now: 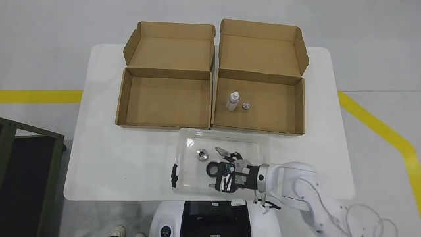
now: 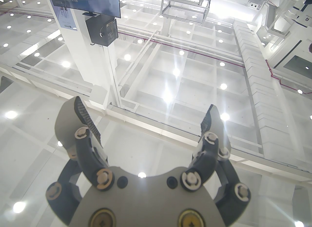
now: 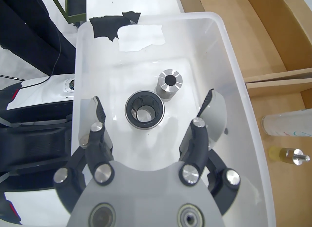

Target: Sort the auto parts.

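Parts are seen inside a clear rectangular plastic bin [image 3: 234, 54] set on a white tabletop [image 1: 105, 151]. The right jaws are spread wide and released over this bin, with no part gripped.

A short black cylindrical sleeve with a steel rim [image 3: 144, 110] is stood upright on the bin floor. It is centred on the gap between the two jaw tips, just ahead of them, and is touched by neither. A silver slotted metal collet [image 3: 170, 84] is stood just beyond the sleeve, farther from the jaws and offset toward the jaw on the cardboard side. Whether the two parts touch cannot be told.

On the bin's end wall, well ahead of the jaws, a torn strip of black tape [image 3: 112, 24] and a white paper label [image 3: 141, 37] are stuck side by side.

Two open brown cardboard boxes are placed next to each other past the bin's long wall, out to the side of the right jaws. In the right-hand cardboard box [image 1: 276, 102] a white plastic bottle [image 1: 233, 100] is stood upright, with a small yellowish part with a silver tip [image 1: 246, 105] just beside it. The left-hand cardboard box [image 1: 164, 99] is set farther ahead of the jaws.

The left jaws are likewise spread wide and released, and are turned toward a white panelled ceiling [image 2: 170, 71] dotted with lights.
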### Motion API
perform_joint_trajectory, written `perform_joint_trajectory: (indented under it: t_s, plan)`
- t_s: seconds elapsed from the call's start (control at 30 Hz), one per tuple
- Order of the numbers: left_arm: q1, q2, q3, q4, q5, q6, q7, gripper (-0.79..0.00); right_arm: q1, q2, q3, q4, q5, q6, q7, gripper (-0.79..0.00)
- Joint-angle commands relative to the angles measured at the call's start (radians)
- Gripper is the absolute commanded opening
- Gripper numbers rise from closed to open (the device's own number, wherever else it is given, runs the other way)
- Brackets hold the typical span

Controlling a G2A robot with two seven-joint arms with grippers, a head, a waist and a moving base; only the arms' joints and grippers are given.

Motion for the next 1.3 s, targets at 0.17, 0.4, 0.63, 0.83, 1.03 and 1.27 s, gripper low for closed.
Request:
perform_joint_trajectory:
  t_s: [0.17,0.4,0.63,0.83,1.03,1.27]
  plan:
    - [0.000,0.000,0.000,0.000,0.000,0.000,0.000,0.000,0.019,-0.004,-0.029,0.051,-0.033,0.006,-0.009,-0.154]
    - [0.000,0.000,0.000,0.000,0.000,0.000,0.000,0.000,0.037,-0.008,-0.054,0.094,-0.048,0.015,-0.021,-0.237]
    - [0.000,0.000,0.000,0.000,0.000,0.000,0.000,0.000,0.070,-0.016,-0.086,0.127,-0.052,0.015,-0.015,-0.317]
    - [0.000,0.000,0.000,0.000,0.000,0.000,0.000,0.000,0.088,-0.020,-0.106,0.145,-0.054,0.013,-0.012,-0.422]
    - [0.000,0.000,0.000,0.000,0.000,0.000,0.000,0.000,0.099,-0.023,-0.111,0.148,-0.048,0.015,-0.015,-0.653]
    - [0.000,0.000,0.000,0.000,0.000,0.000,0.000,0.000,0.087,-0.013,-0.072,0.103,0.006,-0.027,-0.015,-0.785]
